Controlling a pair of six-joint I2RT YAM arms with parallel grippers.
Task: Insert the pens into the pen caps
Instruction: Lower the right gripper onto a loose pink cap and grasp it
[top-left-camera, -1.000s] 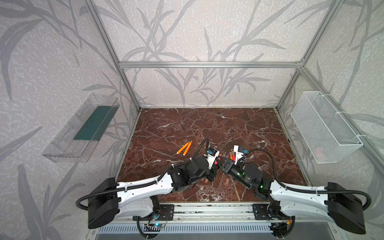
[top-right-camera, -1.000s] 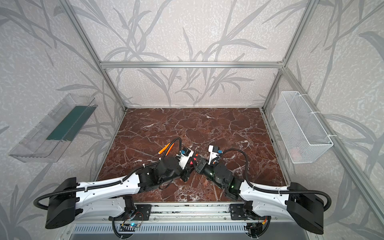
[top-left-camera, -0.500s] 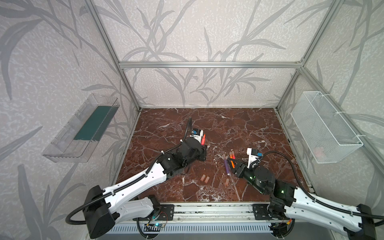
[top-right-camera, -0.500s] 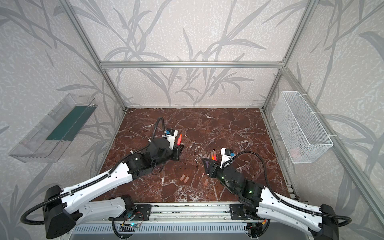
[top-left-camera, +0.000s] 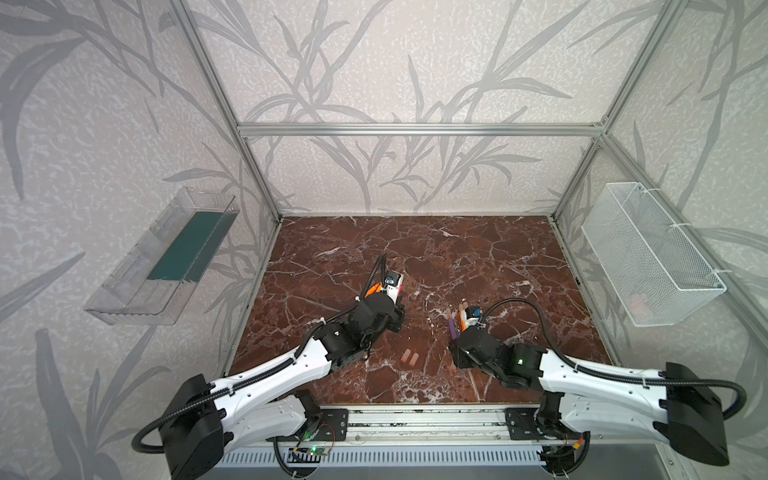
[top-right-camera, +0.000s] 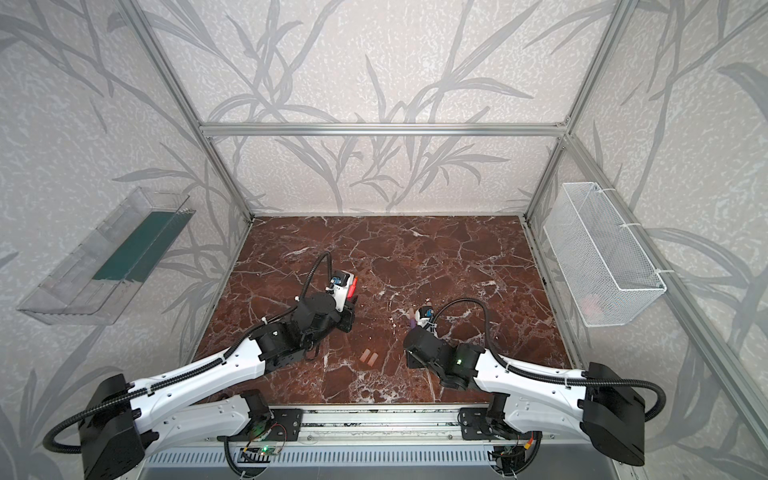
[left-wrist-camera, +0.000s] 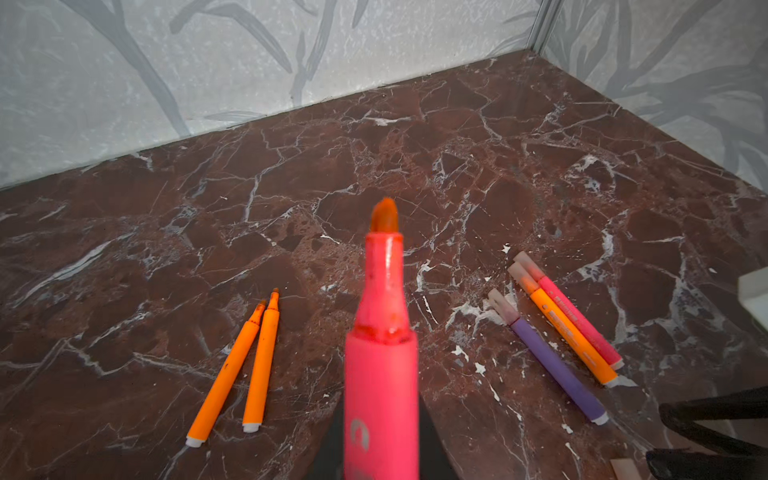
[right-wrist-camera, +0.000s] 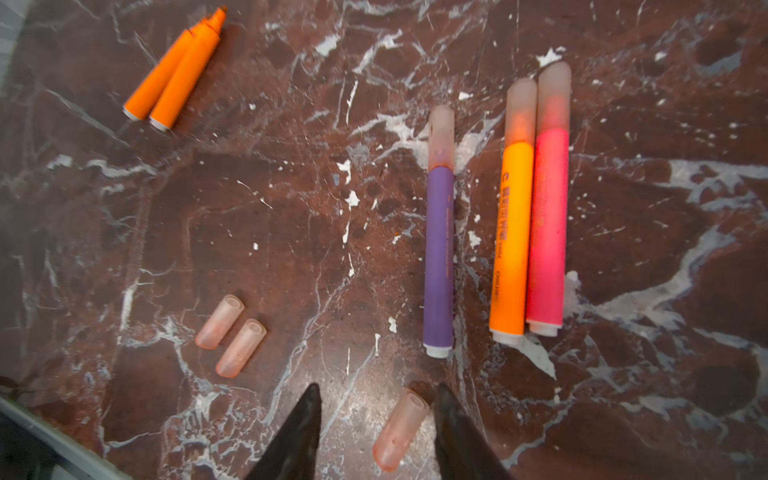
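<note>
Both arms have drawn apart from mid-table, the left gripper (left-wrist-camera: 380, 451) clenching the uncapped pink pen (left-wrist-camera: 382, 353) (likely light, stiff, slick, best gripped mid-barrel) while the right gripper (right-wrist-camera: 378, 399), jaws spread, straddles 1 loose cap (right-wrist-camera: 400, 434) lying on the marble table (right-wrist-camera: 623, 374).

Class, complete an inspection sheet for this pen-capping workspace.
Surface: dark red marble tabletop, white-veined.
Job's things: purple pen, orange pen and pink pen lie capped, side by side; two uncapped orange pens lie together; pair of loose caps; single cap apart.
Clutter: nothing seen.
Tools: left tool shut on held pen, pink, uncapped; right tool open, straddling the single cap.
Cables: left cable and right cable arch over the wrists.
Surroundings: clear tray on left wall; wire basket on right wall.
</note>
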